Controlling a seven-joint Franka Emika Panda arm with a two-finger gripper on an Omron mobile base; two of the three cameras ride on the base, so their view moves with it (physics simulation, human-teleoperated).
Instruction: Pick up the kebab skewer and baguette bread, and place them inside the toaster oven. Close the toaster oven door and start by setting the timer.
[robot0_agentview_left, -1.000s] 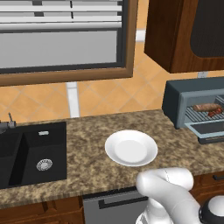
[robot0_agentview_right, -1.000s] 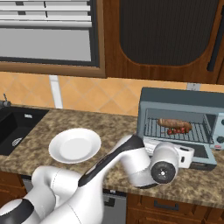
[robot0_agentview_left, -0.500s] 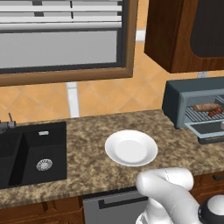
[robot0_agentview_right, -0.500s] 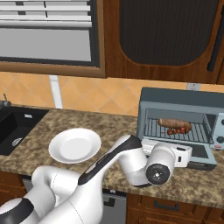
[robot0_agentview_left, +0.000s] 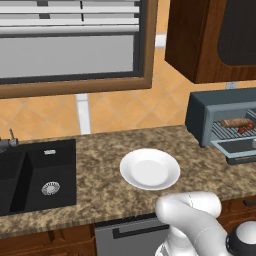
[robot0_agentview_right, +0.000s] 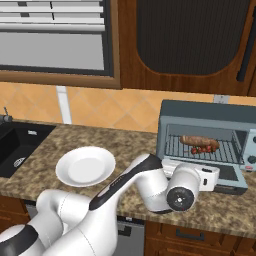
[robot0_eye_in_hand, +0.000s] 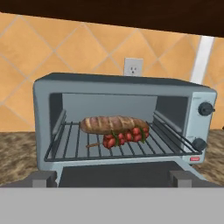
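Observation:
The toaster oven stands on the counter with its door dropped open. On its wire rack lies the baguette bread. The kebab skewer rests against the loaf's front side. My gripper hovers just in front of the lowered door, facing into the oven. It is open and holds nothing. Two dark knobs sit on the oven's right panel.
A white plate sits mid-counter, left of the oven. The black sink is at the far left. Dark wooden cabinets hang above the oven. A wall outlet is behind it.
The arm's forearm and hand have eased slightly to the left, away from the oven. The jaws have stayed wide open, and the food has not moved.

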